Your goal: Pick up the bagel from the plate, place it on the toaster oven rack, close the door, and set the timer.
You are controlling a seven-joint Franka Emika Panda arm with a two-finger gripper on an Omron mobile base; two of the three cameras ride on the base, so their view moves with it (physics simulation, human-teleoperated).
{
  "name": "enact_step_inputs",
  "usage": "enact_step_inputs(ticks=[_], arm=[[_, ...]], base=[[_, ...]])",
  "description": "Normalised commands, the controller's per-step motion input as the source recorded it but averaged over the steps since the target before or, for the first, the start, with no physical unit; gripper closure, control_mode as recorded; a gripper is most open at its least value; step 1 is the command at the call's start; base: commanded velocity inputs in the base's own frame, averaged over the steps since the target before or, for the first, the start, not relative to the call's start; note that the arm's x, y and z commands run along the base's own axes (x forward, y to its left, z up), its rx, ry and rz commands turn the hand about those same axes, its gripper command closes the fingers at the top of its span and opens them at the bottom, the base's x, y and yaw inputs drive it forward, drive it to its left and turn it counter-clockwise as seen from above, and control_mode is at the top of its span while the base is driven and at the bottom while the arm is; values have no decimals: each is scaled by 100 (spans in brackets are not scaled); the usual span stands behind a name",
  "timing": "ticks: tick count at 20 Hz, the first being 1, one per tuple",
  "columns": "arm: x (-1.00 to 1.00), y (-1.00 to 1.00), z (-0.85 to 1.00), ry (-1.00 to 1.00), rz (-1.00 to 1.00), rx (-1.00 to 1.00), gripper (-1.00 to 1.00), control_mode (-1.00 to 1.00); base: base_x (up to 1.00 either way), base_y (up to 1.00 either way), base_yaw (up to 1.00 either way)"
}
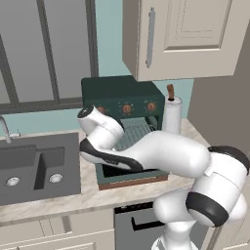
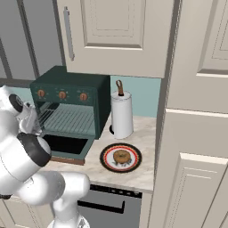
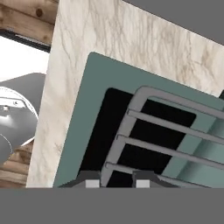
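The golden-brown bagel [image 2: 121, 156] lies in the middle of the red-rimmed plate [image 2: 107, 161] on the counter, right of the toaster oven [image 2: 67, 82]. The oven's door [image 2: 67, 144] hangs open and flat, handle toward me. Its wire rack [image 2: 67, 118] is slid partly out over the door. My gripper [image 3: 117, 183] points down at the rack's [image 3: 175, 127] front left corner, far from the bagel. A rack bar runs between the fingertips, which stand apart, wider than the bar. Below it lie the door [image 3: 87, 109] and its black glass. In the left base view my arm covers the hand.
A white paper-towel roll [image 2: 121, 115] stands behind the plate, right of the oven. A grey sink [image 1: 39, 166] with a faucet sits left of the oven. Beige wall cabinets hang above, and a tall cabinet panel [image 2: 196, 156] bounds the counter on the right.
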Motion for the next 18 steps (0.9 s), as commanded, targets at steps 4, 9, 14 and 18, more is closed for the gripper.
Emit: enact_step_inputs(ticks=[4, 9, 14, 18], arm=[[-92, 0, -17, 26, -7, 0, 100, -100], [-31, -13, 70, -10, -5, 4, 100, -100], [-21, -28, 100, -18, -5, 9, 100, -100], [-10, -51, 30, 2, -20, 4, -100, -100]], base=[[0, 0, 0], [0, 0, 0], [0, 0, 0], [0, 0, 0]])
